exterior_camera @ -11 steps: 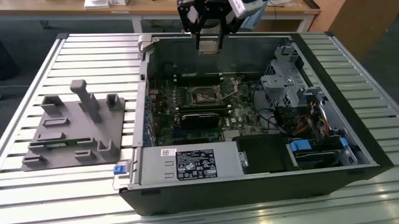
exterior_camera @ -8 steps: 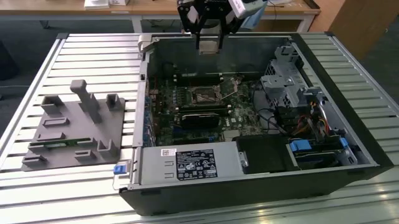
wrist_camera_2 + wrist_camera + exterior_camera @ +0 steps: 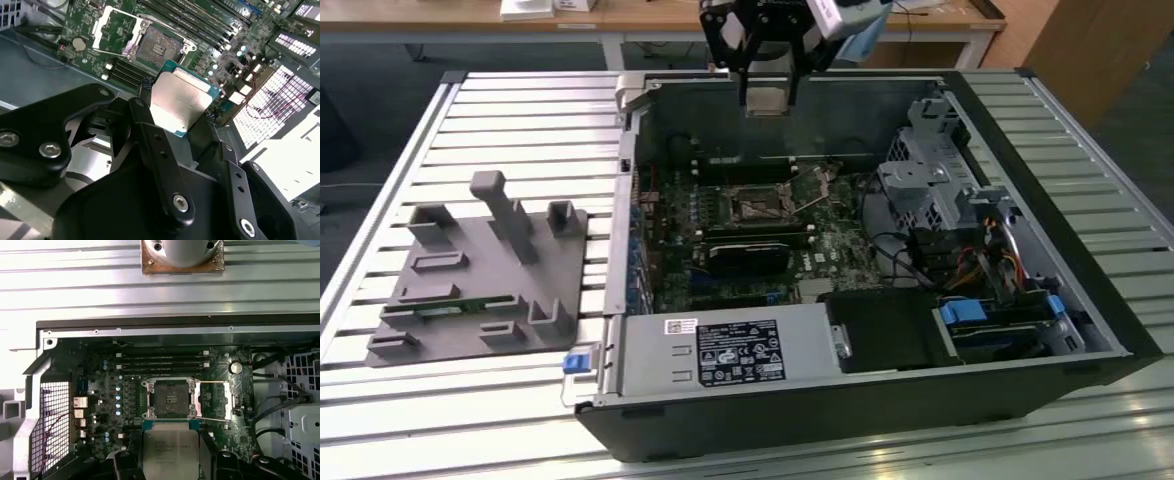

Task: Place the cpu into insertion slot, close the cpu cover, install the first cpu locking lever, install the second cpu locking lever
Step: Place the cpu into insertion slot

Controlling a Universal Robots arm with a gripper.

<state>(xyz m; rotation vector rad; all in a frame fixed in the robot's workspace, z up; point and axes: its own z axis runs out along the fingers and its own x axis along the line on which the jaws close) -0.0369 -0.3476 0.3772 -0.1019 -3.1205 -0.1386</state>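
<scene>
My gripper (image 3: 767, 97) hangs above the board of the open computer case, shut on the cpu (image 3: 767, 102). The cpu (image 3: 180, 102) is a flat square chip with a silvery top and a green rim, clamped by its edges between two black fingers (image 3: 145, 117). In the first wrist view the cpu (image 3: 170, 452) sits just short of the insertion slot (image 3: 170, 399), well above it. The insertion slot (image 3: 159, 47) lies bare on the green board. The cpu cover (image 3: 215, 400) is swung open beside it, and a thin locking lever (image 3: 215, 418) stands loose along the cover's edge.
Memory slots (image 3: 162, 362) run beside the socket. A black block (image 3: 747, 250) lies just in front of the insertion slot (image 3: 754, 207). A drive cage (image 3: 934, 190) with cables stands at the exterior view's right, a power supply (image 3: 720, 355) at the front. A grey fixture (image 3: 474, 265) sits outside the case.
</scene>
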